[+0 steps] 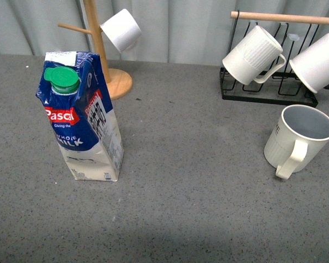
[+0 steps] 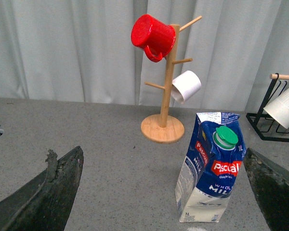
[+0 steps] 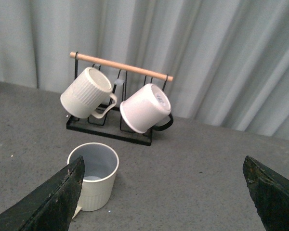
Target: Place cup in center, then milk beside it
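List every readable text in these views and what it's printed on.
"Pascual": red logo on the milk carton.
"Giving the": small line below the logo.
"WHOLE MILK": carton front, under that.
"1L": carton's bottom corner.
Carton's side panel print: too small to read.
Dark lettering on the cup: too small to read.

One milk carton (image 1: pixel 82 118) is standing on the tabletop (image 1: pixel 197 192). Five cups are showing: one cream mug (image 1: pixel 297 137) standing at three o'clock, a ribbed mug (image 1: pixel 252 55) and a smooth white cup (image 1: pixel 318 61) hanging on one wire rack (image 1: pixel 285 18), and a small cup (image 1: pixel 120 30) and a red mug (image 2: pixel 151 36) hanging on one wooden tree (image 1: pixel 96 38).
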Motion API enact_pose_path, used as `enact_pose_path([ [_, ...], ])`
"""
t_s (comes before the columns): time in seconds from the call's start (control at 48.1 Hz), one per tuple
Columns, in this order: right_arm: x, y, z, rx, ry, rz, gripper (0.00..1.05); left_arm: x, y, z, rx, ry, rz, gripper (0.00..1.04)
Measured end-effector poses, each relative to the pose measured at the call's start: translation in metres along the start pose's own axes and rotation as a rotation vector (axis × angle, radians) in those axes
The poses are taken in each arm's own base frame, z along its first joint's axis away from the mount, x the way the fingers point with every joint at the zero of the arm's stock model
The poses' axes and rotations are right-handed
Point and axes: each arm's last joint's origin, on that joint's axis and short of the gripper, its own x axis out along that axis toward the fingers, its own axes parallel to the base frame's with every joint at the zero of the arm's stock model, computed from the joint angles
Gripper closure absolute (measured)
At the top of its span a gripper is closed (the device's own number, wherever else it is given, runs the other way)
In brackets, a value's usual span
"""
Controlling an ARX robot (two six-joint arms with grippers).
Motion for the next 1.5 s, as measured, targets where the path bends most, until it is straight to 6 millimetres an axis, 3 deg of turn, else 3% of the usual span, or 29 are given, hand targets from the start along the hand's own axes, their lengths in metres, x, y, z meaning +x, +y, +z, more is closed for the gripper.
enact_pose_path([
  [0.208, 0.056, 0.002, 0.009, 0.032, 0.186, 0.094, 0.09, 0.000, 0.000, 0.000, 0.000, 0.000, 0.000, 0.06],
  [0.395, 0.119, 0.008, -0.001, 0.106, 0.441, 0.129, 0.09, 0.000, 0.000, 0.000, 0.000, 0.000, 0.000, 0.06],
  [0.561, 0.161, 0.012, -0.009, 0.153, 0.577, 0.096, 0.09, 0.000, 0.000, 0.000, 0.000, 0.000, 0.000, 0.06],
  [0.728, 0.191, 0.015, -0.024, 0.205, 0.705, 0.057, 0.09, 0.000, 0.000, 0.000, 0.000, 0.000, 0.000, 0.06],
  [0.915, 0.210, 0.014, -0.038, 0.263, 0.810, 0.015, 0.09, 0.000, 0.000, 0.000, 0.000, 0.000, 0.000, 0.06],
  [1.206, 0.222, 0.019, -0.052, 0.324, 0.882, -0.009, 0.10, 0.000, 0.000, 0.000, 0.000, 0.000, 0.000, 0.06],
  [1.497, 0.223, 0.023, -0.055, 0.357, 0.903, -0.016, 0.61, 0.000, 0.000, 0.000, 0.000, 0.000, 0.000, 0.06],
])
